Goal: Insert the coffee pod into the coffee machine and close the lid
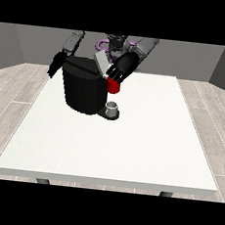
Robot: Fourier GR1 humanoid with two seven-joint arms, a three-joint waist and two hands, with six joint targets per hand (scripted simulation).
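A black coffee machine (83, 89) stands on the white table (131, 136) at the back left. Its grey lid (101, 62) is tilted up at the top right of the body. The hand at the view's right (122, 69) reaches over the machine's front right corner, its fingers pointing down beside the lid. A red piece (114, 86) shows just under those fingers; I cannot tell whether it is the pod or part of the machine. A small grey cup (113, 108) sits on the machine's base. The hand at the view's left (56, 65) hangs behind the machine's left edge.
The table's front edge runs along the bottom, with two dark legs showing beneath it. The robot's torso (114, 43) stands behind the machine at the far edge. Wooden floor surrounds the table.
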